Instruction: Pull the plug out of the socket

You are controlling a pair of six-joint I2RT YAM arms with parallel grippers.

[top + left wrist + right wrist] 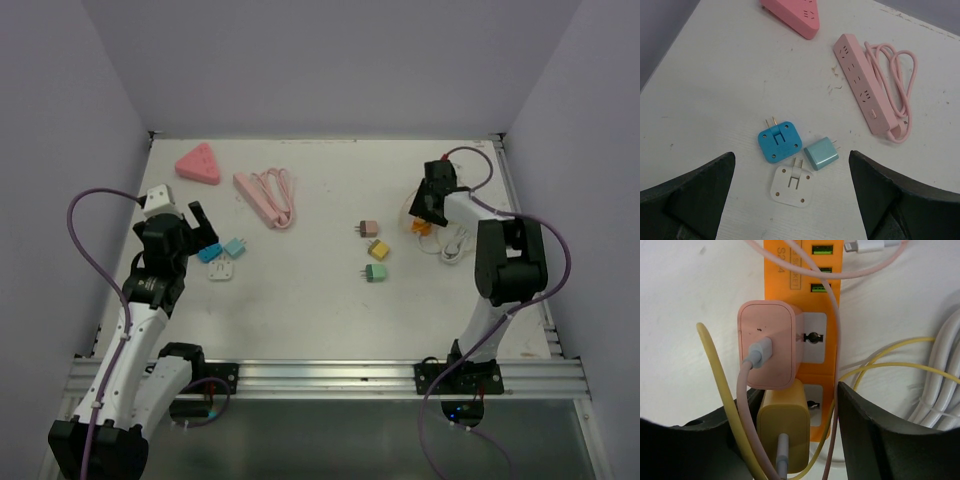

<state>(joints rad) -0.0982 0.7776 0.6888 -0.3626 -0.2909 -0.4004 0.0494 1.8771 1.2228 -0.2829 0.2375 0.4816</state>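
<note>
Right gripper, jaws closed, grips the yellow charger plugged into the orange power strip, pink charger just ahead; left gripper wide open above a blue adapter

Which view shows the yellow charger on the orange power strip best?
Right wrist: the yellow charger fills the lower centre, plugged into the orange power strip. Top external mostly hides it under the right gripper; left wrist misses it.

The pink plug and yellow plug look like smooth matt plastic, the orange socket strip slightly glossier plastic, the white cables rubbery, the table matt and faintly scuffed.
</note>
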